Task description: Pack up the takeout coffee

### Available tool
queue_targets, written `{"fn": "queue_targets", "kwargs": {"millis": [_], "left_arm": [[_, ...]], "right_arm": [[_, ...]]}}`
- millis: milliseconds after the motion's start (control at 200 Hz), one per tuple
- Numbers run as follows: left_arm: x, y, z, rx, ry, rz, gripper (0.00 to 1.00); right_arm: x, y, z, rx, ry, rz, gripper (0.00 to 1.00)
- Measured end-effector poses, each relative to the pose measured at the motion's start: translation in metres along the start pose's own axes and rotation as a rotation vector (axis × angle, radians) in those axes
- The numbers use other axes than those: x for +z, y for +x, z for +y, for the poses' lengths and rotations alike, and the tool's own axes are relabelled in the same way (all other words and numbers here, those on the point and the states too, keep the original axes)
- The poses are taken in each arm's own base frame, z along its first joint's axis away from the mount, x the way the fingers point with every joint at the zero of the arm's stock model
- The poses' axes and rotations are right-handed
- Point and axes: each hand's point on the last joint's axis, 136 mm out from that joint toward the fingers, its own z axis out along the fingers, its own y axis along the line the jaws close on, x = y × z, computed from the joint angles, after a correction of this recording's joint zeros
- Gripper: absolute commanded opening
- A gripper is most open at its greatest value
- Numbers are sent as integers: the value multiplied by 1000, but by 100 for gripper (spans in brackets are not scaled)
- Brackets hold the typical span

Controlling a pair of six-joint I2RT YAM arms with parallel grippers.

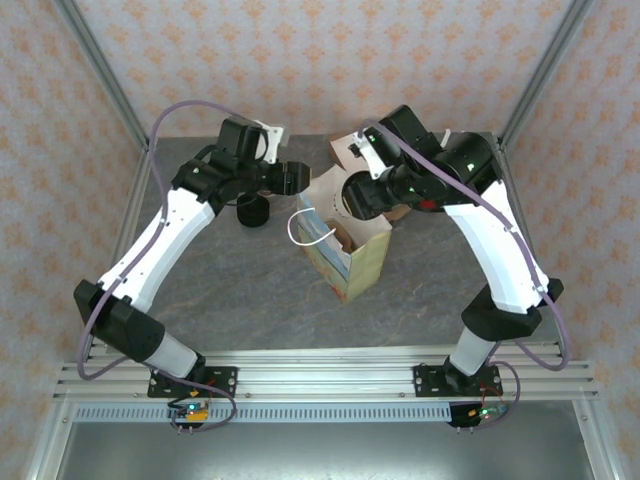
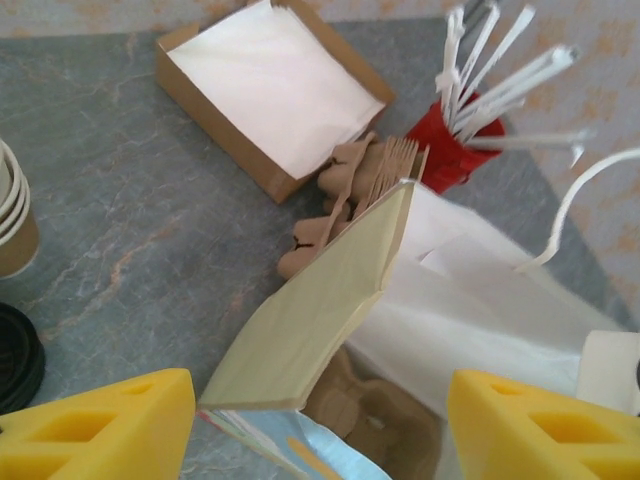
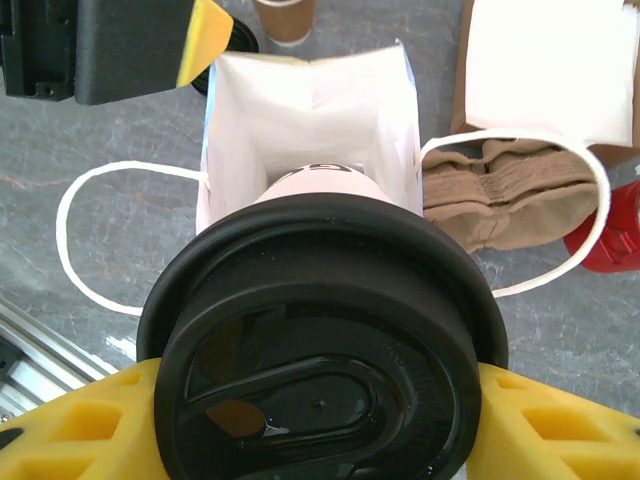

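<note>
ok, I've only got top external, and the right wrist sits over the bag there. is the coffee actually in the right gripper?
Observer: Yes. In the right wrist view the right gripper is clamped on the takeout coffee, a yellow finger on either side of it.
Operator: lined up with the bag?
Observer: The paper bag has its mouth open directly ahead of the cup, and the cup's cream wall points into it.
Operator: and the left?
Observer: In the left wrist view the left gripper is open, its fingers straddling the bag's near edge without pinching it.
</note>
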Motion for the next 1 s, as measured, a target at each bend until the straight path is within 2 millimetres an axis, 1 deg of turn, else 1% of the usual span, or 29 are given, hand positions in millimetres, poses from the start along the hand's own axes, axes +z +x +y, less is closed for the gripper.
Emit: {"fn": "queue_targets", "kwargs": {"millis": [125, 235, 325, 480, 616, 776, 1001], "left_arm": [[12, 3, 3, 72, -12, 63, 71], [20, 4, 2, 129, 2, 107, 71], [26, 5, -1, 164, 26, 135, 71], [35, 15, -1, 189, 52, 186, 67], [37, 18, -2, 202, 63, 206, 66], [38, 19, -3, 204, 73, 210, 65], [38, 19, -3, 204, 73, 210, 65]], "right_arm": [[14, 4, 1, -4, 8, 46, 56], [29, 7, 1, -6, 18, 92, 57], [42, 12, -1, -5, 30, 135, 57], [59, 21, -6, 1, 46, 202, 57], [74, 31, -4, -2, 43, 262, 58], [90, 37, -2, -10, 44, 319, 58], [95, 41, -1, -12, 40, 342, 58]]}}
